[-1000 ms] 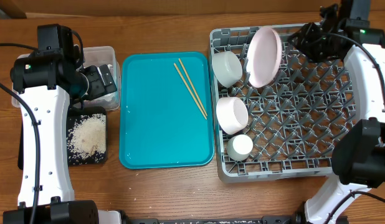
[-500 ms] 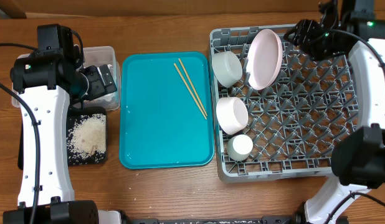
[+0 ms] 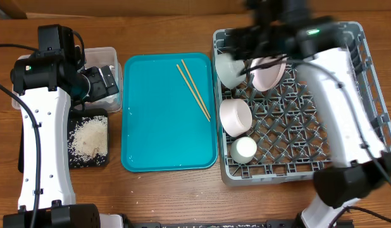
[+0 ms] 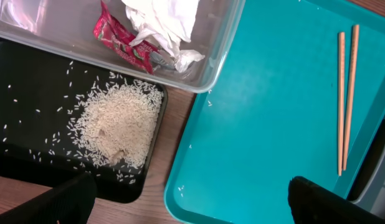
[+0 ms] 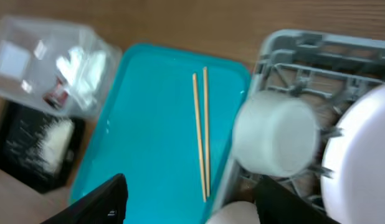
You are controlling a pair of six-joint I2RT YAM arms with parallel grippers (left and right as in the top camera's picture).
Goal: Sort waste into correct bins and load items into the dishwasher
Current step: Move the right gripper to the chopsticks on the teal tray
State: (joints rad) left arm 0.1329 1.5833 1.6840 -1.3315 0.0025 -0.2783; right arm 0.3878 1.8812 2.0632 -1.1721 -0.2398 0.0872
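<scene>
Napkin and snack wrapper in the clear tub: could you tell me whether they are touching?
Touching. The left wrist view shows the napkin lying over part of the wrapper, with no gap between them.

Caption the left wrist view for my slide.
Napkin and wrapper in the clear tub, rice on the black tray, chopsticks lying on the teal tray.

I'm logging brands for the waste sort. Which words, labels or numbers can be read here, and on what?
None can be read.
Red wrapper in the tub: any print on it is too small and crumpled to make out.
No lettering shows elsewhere.
</scene>
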